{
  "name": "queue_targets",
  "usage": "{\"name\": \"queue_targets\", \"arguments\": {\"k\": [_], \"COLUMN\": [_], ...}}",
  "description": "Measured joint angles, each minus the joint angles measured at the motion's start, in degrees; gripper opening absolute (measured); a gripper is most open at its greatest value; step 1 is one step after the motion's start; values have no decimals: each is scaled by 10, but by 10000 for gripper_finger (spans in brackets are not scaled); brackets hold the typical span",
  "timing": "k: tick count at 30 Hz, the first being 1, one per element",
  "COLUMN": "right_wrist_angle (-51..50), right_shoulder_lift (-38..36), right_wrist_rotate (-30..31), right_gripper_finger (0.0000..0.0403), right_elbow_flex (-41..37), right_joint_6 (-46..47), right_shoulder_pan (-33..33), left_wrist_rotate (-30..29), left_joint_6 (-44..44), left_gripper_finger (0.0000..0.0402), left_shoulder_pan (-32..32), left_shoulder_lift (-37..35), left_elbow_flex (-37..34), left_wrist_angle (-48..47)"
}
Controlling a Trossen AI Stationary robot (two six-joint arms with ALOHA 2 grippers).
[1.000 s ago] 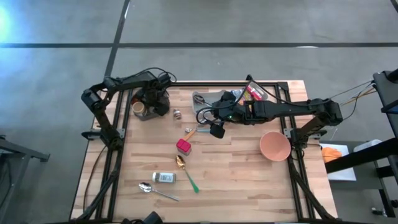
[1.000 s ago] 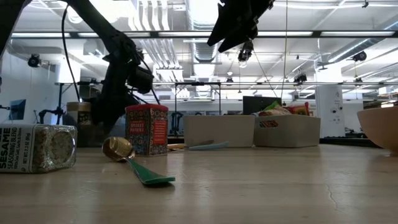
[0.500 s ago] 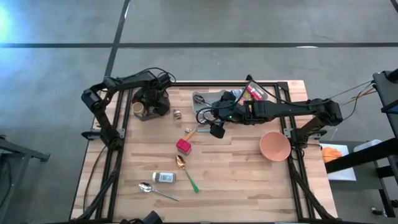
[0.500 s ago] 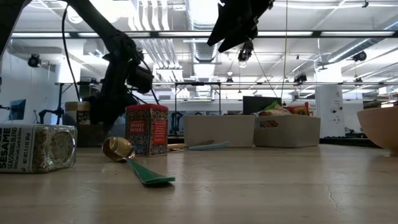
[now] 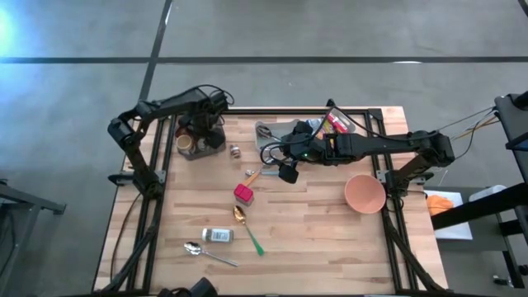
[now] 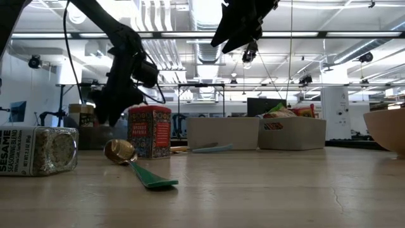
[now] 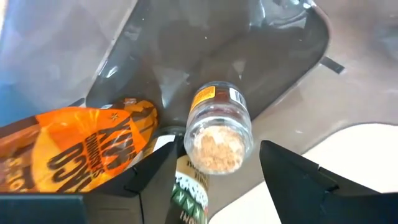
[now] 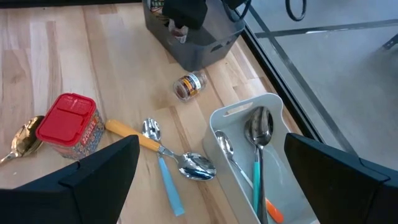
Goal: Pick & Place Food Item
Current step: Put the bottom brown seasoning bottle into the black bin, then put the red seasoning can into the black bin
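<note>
The left pincer (image 7: 214,180) is part open above a small jar (image 7: 219,127) — hard, smooth, slippery — with round sides; the right pincer (image 5: 288,172) hangs open.

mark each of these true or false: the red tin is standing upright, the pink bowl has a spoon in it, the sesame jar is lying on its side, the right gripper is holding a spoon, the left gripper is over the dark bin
1. The red tin stands upright. True.
2. The pink bowl has a spoon in it. False: it looks empty; spoons lie on the table and in the white tray.
3. The sesame jar lies on its side. True.
4. The right gripper holds a spoon. False: its fingers are wide open and hold nothing, above the table.
5. The left gripper is over the dark bin. True: a small spice jar sits below its fingers.
</note>
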Motion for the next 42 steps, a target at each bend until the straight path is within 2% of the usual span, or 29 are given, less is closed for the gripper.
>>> {"name": "queue_targets", "arguments": {"k": [9, 16, 20, 23, 28, 35, 39, 42], "right_wrist_angle": [0, 0, 0, -1, -3, -7, -20, -30], "right_shoulder_lift": [0, 0, 0, 0, 0, 0, 0, 0], "right_wrist_rotate": [0, -1, -47, -75, -76, -76, -76, -75], "right_gripper_finger": [398, 398, 398, 398, 398, 398, 398, 398], "right_elbow_flex": [0, 0, -3, -8, -13, -13, -13, -13], "right_joint_6": [3, 15, 11, -5, -15, -15, -13, -9], "right_shoulder_pan": [0, 0, -1, 0, 0, 0, 0, 0], "left_wrist_rotate": [0, 18, 57, 64, 63, 59, 58, 58], "left_joint_6": [6, 9, 55, 106, 191, 278, 306, 323], "left_gripper_finger": [236, 236, 236, 236, 236, 236, 236, 236], "left_shoulder_pan": [-1, -2, -22, -64, -176, -346, -409, -434], "left_shoulder_lift": [-13, -84, -138, -174, -201, -194, -183, -165], "left_elbow_flex": [46, 55, 53, 53, 53, 53, 53, 53], "left_wrist_angle": [-40, -39, -22, -12, 22, 92, 139, 155]}}
